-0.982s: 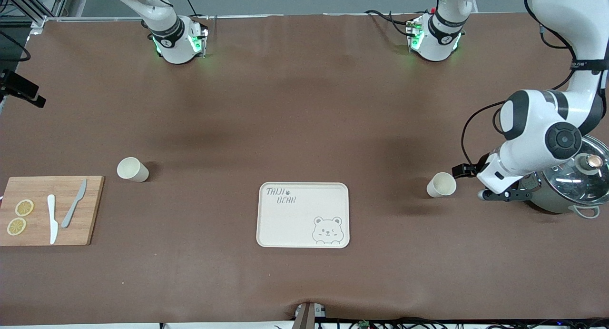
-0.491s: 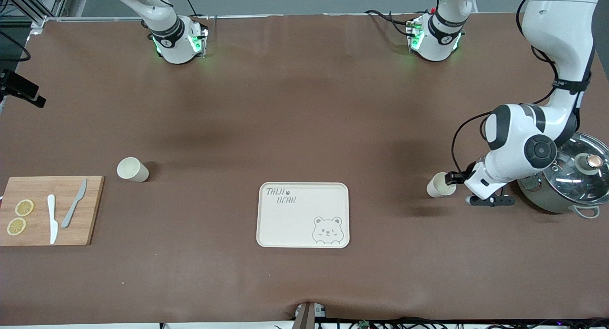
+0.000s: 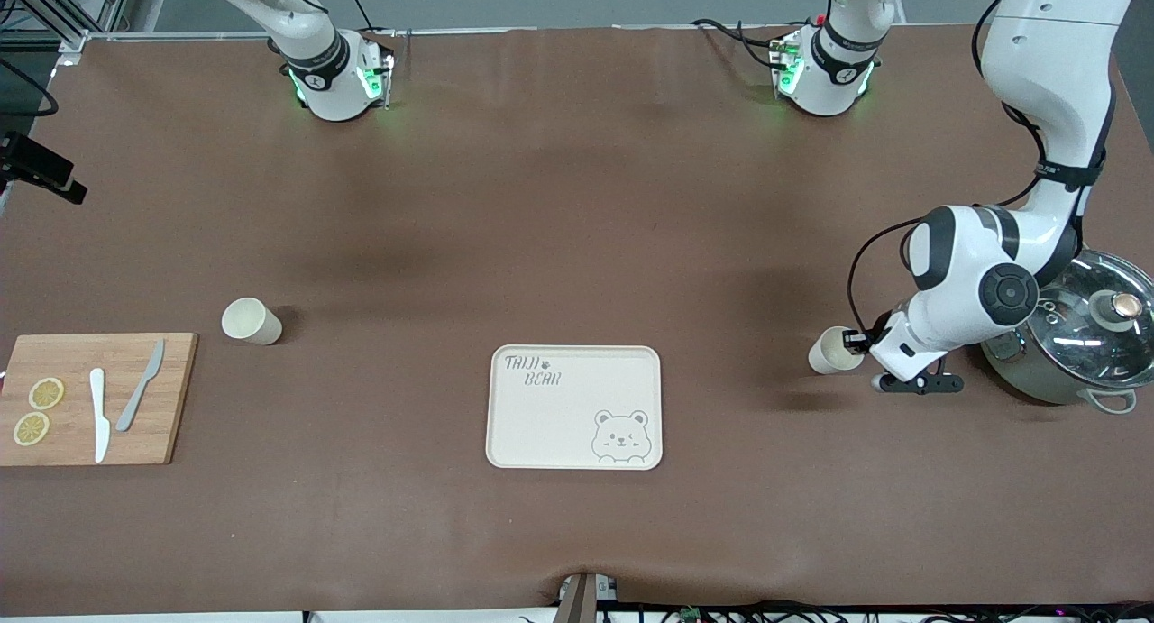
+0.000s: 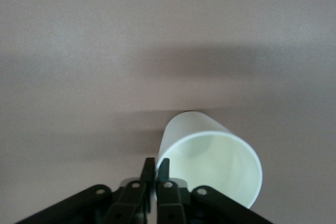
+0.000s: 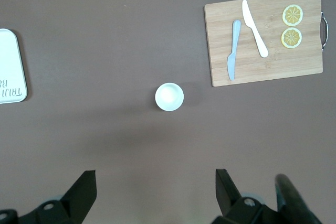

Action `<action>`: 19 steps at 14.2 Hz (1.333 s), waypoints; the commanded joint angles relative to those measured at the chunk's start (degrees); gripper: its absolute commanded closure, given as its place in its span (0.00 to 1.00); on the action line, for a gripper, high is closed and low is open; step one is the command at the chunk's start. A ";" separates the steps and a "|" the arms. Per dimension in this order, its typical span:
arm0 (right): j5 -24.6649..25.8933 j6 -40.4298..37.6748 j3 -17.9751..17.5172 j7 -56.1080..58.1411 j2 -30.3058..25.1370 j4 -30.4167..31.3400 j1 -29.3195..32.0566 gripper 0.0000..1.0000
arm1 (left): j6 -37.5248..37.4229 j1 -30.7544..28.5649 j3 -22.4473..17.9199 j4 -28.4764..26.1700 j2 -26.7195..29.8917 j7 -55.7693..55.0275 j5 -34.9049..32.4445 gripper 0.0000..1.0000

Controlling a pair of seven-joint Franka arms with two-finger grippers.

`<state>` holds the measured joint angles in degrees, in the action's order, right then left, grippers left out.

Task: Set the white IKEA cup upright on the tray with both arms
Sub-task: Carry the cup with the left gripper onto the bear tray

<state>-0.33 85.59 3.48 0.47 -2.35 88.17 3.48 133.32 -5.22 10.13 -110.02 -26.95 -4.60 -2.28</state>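
Centrally on the brown bench [image 3: 577,244] lies the cream bear-print tray [image 3: 574,407], bare, with a wooden cutting board [image 3: 171,398] at the right arm's end and a lidded steel pot [image 3: 1073,352] at the left arm's end. Bent sharply at the elbow, the left arm [image 3: 1037,109] reaches down beside the pot, its left hand [image 4: 156,174] pinched shut on the rim of a white cup [image 4: 210,163] standing upright on the bench. High over a second, upright white cup [image 5: 169,97] near the board, the right hand [image 5: 155,192] hangs with fingers spread wide, holding nothing.
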 commanded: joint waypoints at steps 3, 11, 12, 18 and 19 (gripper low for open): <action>-0.47 2.12 -0.75 0.67 1.73 -0.81 1.44 0.00 | -1.03 2.13 0.68 3.66 1.90 -0.68 -1.24 1.00; -0.81 2.39 -0.75 0.67 9.53 -0.55 2.40 0.00 | -16.77 13.03 0.68 21.59 -2.14 -6.20 -0.01 1.00; -1.08 2.30 -0.75 0.67 11.39 -0.72 2.93 0.00 | -17.12 14.43 0.68 23.00 -2.93 -7.87 -0.10 1.00; -2.40 1.51 -0.75 0.93 18.59 -0.19 8.20 0.00 | -17.83 22.34 0.59 29.07 -8.20 -20.08 -0.10 1.00; -3.27 1.68 -0.84 1.19 20.26 -0.28 9.16 0.00 | -17.83 23.58 0.59 29.95 -9.08 -22.10 -0.10 1.00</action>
<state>-2.13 88.07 3.60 0.94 15.36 88.73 10.56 117.24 16.23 11.05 -84.30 -33.27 -23.17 -2.27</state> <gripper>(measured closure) 0.000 0.974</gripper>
